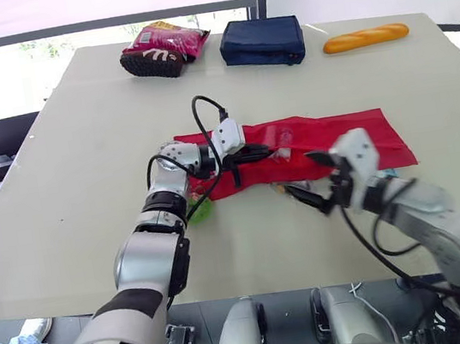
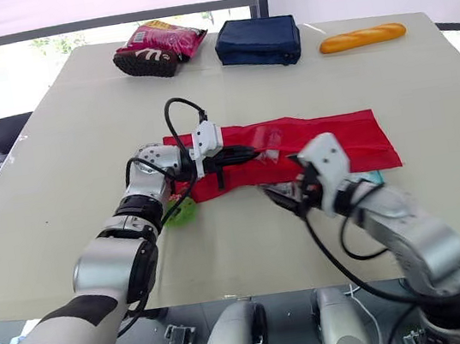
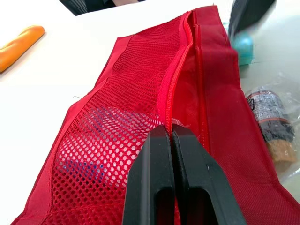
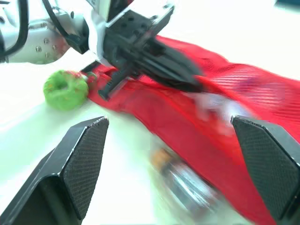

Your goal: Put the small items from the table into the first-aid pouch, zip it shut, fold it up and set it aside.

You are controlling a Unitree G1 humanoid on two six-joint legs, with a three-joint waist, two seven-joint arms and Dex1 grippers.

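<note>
- Toward the table's near edge, I see my right gripper spread wide and holding nothing. It hovers over a wrapped roll just beside the red pouch.
- My left gripper is pinched together on the pouch's zipper edge, with a green roll close by.
- Bare table lies to the left; a snack bag, navy bag and bread loaf line the far edge.

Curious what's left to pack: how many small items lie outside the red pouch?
3: green ring by the left gripper, wrapped roll by the right gripper, teal item at the pouch's near edge; more may be hidden.
</note>
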